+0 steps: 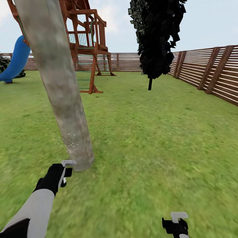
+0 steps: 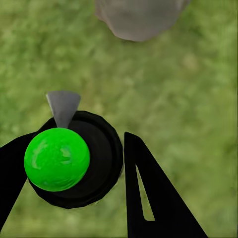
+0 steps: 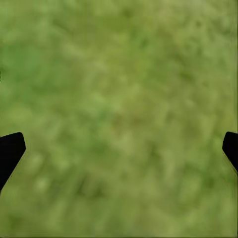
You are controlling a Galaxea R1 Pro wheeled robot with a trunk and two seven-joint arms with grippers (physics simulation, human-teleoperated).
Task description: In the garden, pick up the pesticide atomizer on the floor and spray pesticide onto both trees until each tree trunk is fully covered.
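Green-capped atomizer [image 2: 57, 158], pinched in left gripper [image 1: 66, 172] fingers, may underspray the trunk [image 1: 71, 132] if aim drifts; right gripper [image 3: 119, 148] fingers spread.

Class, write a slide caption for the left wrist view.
Left pincer grips a green-topped atomizer above grass, near the tree trunk.

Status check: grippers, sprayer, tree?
Left gripper shut on sprayer, aimed at trunk base. Right gripper open over grass. Nothing between.
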